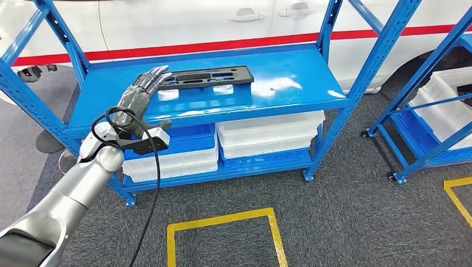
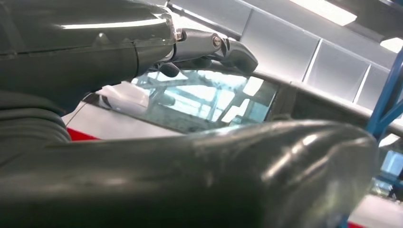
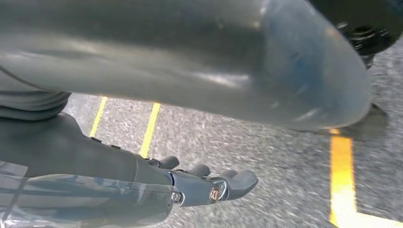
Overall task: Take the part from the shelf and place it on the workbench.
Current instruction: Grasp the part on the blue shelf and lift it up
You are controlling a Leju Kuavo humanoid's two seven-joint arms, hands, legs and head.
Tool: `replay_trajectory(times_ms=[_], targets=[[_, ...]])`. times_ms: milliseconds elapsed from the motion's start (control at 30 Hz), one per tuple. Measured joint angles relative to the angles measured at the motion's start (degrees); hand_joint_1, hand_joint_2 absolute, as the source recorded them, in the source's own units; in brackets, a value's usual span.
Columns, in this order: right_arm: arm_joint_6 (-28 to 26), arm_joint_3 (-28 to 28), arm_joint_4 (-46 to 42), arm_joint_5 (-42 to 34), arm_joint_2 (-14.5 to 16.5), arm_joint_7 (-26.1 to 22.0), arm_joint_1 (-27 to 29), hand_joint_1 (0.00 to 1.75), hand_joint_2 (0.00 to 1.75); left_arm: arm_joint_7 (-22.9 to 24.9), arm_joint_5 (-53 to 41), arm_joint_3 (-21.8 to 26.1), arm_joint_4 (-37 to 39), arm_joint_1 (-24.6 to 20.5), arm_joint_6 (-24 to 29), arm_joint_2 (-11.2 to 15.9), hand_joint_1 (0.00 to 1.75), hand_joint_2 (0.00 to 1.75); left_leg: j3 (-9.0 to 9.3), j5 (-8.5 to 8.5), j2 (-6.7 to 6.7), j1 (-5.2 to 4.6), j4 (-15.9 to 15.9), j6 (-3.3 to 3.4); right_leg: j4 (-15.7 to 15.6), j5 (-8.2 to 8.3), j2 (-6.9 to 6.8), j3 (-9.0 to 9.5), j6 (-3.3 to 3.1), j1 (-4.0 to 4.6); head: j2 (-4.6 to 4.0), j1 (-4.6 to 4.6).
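Note:
A flat black part (image 1: 209, 76) with long cut-outs lies on the top board of the blue shelf (image 1: 278, 89). My left hand (image 1: 140, 92) reaches over the shelf's front left, fingers stretched out and apart, their tips at the part's left end; it holds nothing. Whether the tips touch the part I cannot tell. In the left wrist view the thick thumb (image 2: 237, 175) and the fingers (image 2: 223, 47) stand apart with a white car and bright panels behind them. My right hand (image 3: 209, 187) hangs over grey floor, fingers loosely extended, holding nothing.
White and blue bins (image 1: 267, 136) are stacked on the lower shelf. A white car with a red stripe (image 1: 222, 44) stands behind the shelf. A second blue rack with white bins (image 1: 445, 111) is at the right. Yellow lines (image 1: 222, 219) mark the grey carpet.

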Motion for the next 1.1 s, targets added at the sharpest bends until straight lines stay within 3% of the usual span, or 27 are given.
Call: replay_trajectory(times_ms=[33,100,167,200,267,333,367,400,467,500,533,633,700,767,833,867,900,967,1000,1033,1100], targets=[[0.0,0.0,0.0,0.0,0.0,0.0,0.0,0.0,0.0,0.0,0.0,0.0,-0.1,0.0,0.0,0.0,0.0,0.0,0.26,-0.41,0.0,-0.03,0.2,-0.44,-0.8,0.59,0.0,0.11,-0.55,0.14,0.0,0.01],[0.0,0.0,0.0,0.0,0.0,0.0,-0.2,0.0,0.0,0.1,0.0,0.0,-0.4,0.0,0.0,0.0,0.0,0.0,0.58,-0.83,0.02,0.08,0.7,-1.15,-0.7,-0.16,0.22,0.81,-1.56,0.26,0.0,0.0],[0.0,0.0,0.0,0.0,0.0,0.0,-0.2,0.0,0.0,0.1,0.1,0.0,-0.6,-0.1,0.0,0.0,0.0,0.0,-0.7,-0.95,0.02,0.34,4.2,-1.61,-1.0,-0.91,0.32,2.16,-2.41,0.18,0.0,0.01],[0.0,0.0,0.0,0.0,0.0,0.0,-0.2,0.0,0.0,0.1,0.1,0.0,-0.7,0.0,0.0,0.0,0.0,0.0,-2.52,-1.48,0.03,0.46,7.5,-1.83,-1.1,-1.31,0.4,2.83,-2.72,0.17,0.0,0.01],[0.0,0.0,0.0,-0.3,0.0,0.2,-0.3,0.0,0.0,0.2,0.1,0.0,-0.7,0.2,0.0,0.1,0.0,0.0,-7.62,-4.3,0.03,0.55,14.9,-2.17,-1.1,-2.37,0.64,3.92,-3.01,0.26,0.0,0.01],[-0.1,-0.1,0.0,-1.0,0.0,0.6,-0.2,0.0,0.0,0.3,0.2,0.0,-0.7,0.6,0.1,0.1,0.0,0.0,-11.18,-6.85,0.04,0.57,17.6,-2.28,-1.1,-3.63,0.92,5.32,-2.99,0.37,0.0,0.01],[-0.1,-0.1,0.0,-1.1,0.0,0.8,-0.1,0.0,0.0,0.3,0.2,0.0,-0.7,0.7,0.1,0.1,0.0,0.0,-11.69,-6.34,0.04,0.56,16.2,-2.18,-1.1,-4.3,1.01,6.17,-2.94,0.44,0.0,0.01],[-0.1,-0.1,0.0,-1.3,0.0,0.9,-0.1,0.0,0.0,0.3,0.2,0.0,-0.7,0.7,0.1,0.1,0.0,0.0,-11.52,-4.23,0.04,0.54,13.3,-1.95,-1.0,-5.0,1.09,7.11,-2.86,0.53,0.0,0.01],[-0.1,-0.1,0.1,-1.5,0.1,1.0,0.0,0.0,0.0,0.3,0.2,0.0,-0.7,0.7,0.0,0.3,0.0,0.0,-10.65,3.16,0.02,0.3,5.8,-1.16,-0.9,-6.42,1.26,8.66,-2.55,0.73,0.0,0.02],[-0.1,-0.1,0.1,-1.6,0.2,1.0,-0.1,0.0,0.0,0.3,0.3,0.0,-0.7,0.8,0.0,0.3,0.0,0.0,-10.32,5.83,-0.01,0.11,3.3,-0.8,-0.8,-7.12,1.35,9.15,-2.26,0.81,0.0,0.03],[-0.1,-0.2,0.1,-1.7,0.2,1.0,-0.1,0.0,0.0,0.3,0.3,0.0,-0.8,0.8,0.0,0.4,0.0,0.0,-10.14,7.34,-0.04,-0.07,1.9,-0.45,-0.5,-7.63,1.42,9.53,-1.9,0.87,0.0,0.03],[-0.5,-0.2,0.1,-1.8,0.2,0.9,-0.1,0.0,0.0,0.5,0.6,0.0,-1.3,0.7,0.1,0.5,0.0,0.0,-8.88,6.65,-0.15,-0.03,1.4,0.58,0.8,-8.28,1.3,10.04,-0.88,0.84,0.0,0.03],[-0.8,-0.2,0.1,-1.8,0.2,0.9,-0.2,0.0,0.0,0.7,0.9,0.0,-1.6,0.6,0.1,0.6,0.0,0.0,-7.7,6.1,-0.18,0.12,1.2,1.19,5.0,-9.46,1.07,8.03,-0.51,0.69,0.0,0.02],[-1.0,-0.2,0.1,-1.8,0.3,0.8,-0.2,0.0,0.0,0.9,1.0,0.0,-1.7,0.7,0.2,0.6,0.0,0.0,-6.89,5.22,-0.19,0.05,1.2,1.45,11.9,-12.08,0.93,3.48,-0.21,0.52,0.0,0.02],[-1.0,-0.2,0.1,-1.8,0.3,0.8,-0.1,0.0,0.0,1.0,1.0,0.0,-1.7,1.1,0.2,0.6,0.0,0.0,-5.86,4.15,-0.27,-0.04,1.2,1.43,15.6,-13.67,0.87,-0.5,0.13,0.42,0.0,0.02],[-1.0,-0.2,0.1,-1.8,0.2,0.7,0.0,0.0,0.0,1.1,1.0,0.0,-1.7,1.2,0.2,0.7,0.0,0.0,-5.14,3.53,-0.32,-0.06,1.2,1.39,14.8,-12.9,0.83,-1.27,0.19,0.41,0.0,0.02],[-1.0,-0.2,0.1,-1.8,0.2,0.7,0.1,0.0,0.0,1.1,1.0,0.0,-1.7,1.3,0.2,0.7,0.0,0.0,-4.31,2.88,-0.35,-0.06,1.2,1.3,12.1,-10.84,0.8,-1.15,0.09,0.44,0.0,0.02],[-1.0,-0.2,0.1,-1.8,0.1,0.7,0.4,0.0,0.0,1.1,1.1,0.0,-1.7,1.4,0.2,0.7,0.0,0.0,-2.86,1.61,-0.34,-0.1,1.2,1.04,4.7,-4.52,0.69,0.08,-0.59,0.76,0.0,0.02],[-1.0,-0.2,0.1,-1.8,0.1,0.7,0.4,0.0,0.0,1.1,1.1,0.0,-1.7,1.5,0.2,0.7,0.0,0.0,-2.5,1.13,-0.34,-0.12,1.2,0.83,1.9,-2.34,0.63,0.54,-1.02,1.0,0.0,0.02],[-1.0,-0.2,0.1,-1.8,0.0,0.7,0.4,0.0,0.0,1.1,1.1,0.0,-1.7,1.7,0.2,0.8,0.0,0.0,-2.31,0.75,-0.33,-0.13,1.1,0.51,0.3,-1.01,0.57,0.7,-1.44,1.25,0.0,0.02],[-0.9,-0.2,0.1,-1.8,0.0,0.5,0.3,0.0,0.0,1.2,1.1,0.0,-1.8,1.8,0.2,0.9,0.0,0.0,-1.96,0.39,-0.35,-0.16,1.2,-0.14,-0.6,-1.28,0.46,1.16,-2.27,1.4,0.0,0.01]])
